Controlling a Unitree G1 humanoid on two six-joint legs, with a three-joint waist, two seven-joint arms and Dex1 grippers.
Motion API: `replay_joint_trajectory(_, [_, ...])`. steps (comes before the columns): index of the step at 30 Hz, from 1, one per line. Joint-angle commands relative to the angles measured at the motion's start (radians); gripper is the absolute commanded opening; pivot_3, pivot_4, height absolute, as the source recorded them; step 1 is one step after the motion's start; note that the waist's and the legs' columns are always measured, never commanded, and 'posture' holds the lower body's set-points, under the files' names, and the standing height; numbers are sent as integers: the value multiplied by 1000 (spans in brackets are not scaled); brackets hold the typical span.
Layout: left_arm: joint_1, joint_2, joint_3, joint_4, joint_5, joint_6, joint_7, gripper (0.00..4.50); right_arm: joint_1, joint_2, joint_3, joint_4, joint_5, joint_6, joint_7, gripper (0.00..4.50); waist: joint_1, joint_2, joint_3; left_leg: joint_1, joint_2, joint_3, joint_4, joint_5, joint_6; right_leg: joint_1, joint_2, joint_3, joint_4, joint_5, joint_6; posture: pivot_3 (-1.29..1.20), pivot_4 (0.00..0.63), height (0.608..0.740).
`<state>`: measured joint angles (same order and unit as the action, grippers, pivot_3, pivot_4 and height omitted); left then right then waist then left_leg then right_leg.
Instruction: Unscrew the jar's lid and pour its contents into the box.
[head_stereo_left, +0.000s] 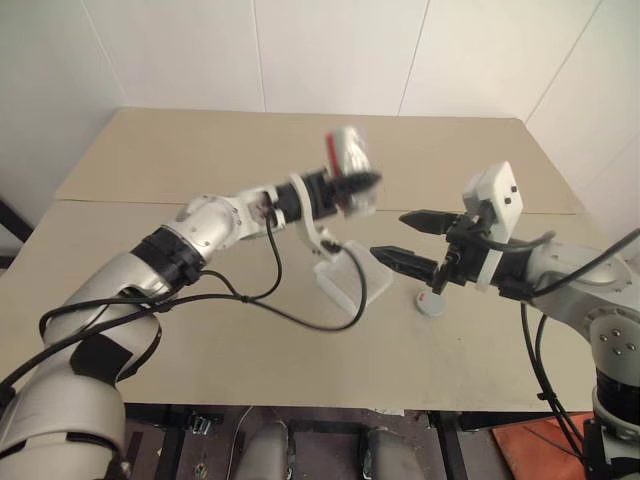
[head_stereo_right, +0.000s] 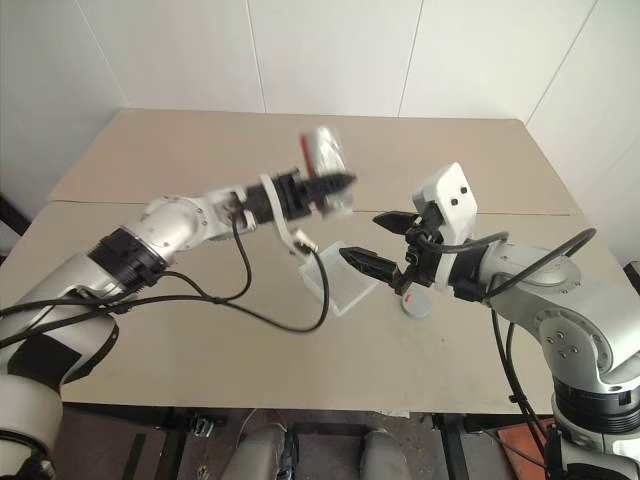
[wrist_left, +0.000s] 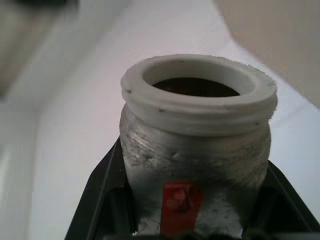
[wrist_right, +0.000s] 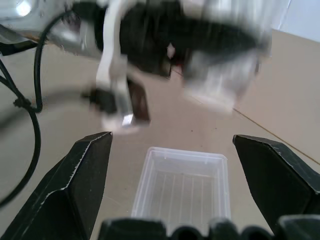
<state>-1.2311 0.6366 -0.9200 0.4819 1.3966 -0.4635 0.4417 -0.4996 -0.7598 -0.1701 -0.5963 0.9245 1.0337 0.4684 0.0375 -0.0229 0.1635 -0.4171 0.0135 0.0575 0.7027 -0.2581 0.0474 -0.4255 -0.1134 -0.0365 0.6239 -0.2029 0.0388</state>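
My left gripper (head_stereo_left: 362, 190) is shut on the jar (head_stereo_left: 350, 158), a silvery-grey cylinder with a red mark, held in the air above and just behind the box (head_stereo_right: 343, 283). The jar (wrist_left: 195, 140) has no lid on; its white threaded rim is bare and the inside looks dark, so the contents cannot be made out. The translucent box (wrist_right: 185, 187) lies on the table, straight ahead of my right gripper (head_stereo_left: 405, 242), which hovers open and empty beside it. The grey lid (head_stereo_left: 431, 303) lies flat on the table under my right gripper.
A beige table (head_stereo_left: 200, 150) with a seam across it runs back to a white wall. A black cable (head_stereo_left: 290, 315) from my left arm loops over the table just left of the box. The front edge of the table is close below.
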Motion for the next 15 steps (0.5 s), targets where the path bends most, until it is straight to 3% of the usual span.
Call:
replay_joint_trajectory(1, [-30,-17,-64,17,137,8,77,1956,-27,-5,-48,-20,13,-12,-27,4484,-6,0,0,-1,1,1,0,0,0,-1,0,0,0,0,0,0,150,740])
replay_joint_trajectory(8, [-31,-61,-79,60,217,59,95,1956,-16,3,-122,-56,93,-5,-100,4484,-6,0,0,-6,1,1,0,1,-1,-7,0,0,1,0,0,0,150,740])
replay_joint_trajectory(15, [-1,-48,-2,50,97,-3,10,1956,-9,-9,-122,-59,131,-14,-122,4484,-6,0,0,-6,1,1,0,1,-1,-7,0,0,2,0,0,0,150,740])
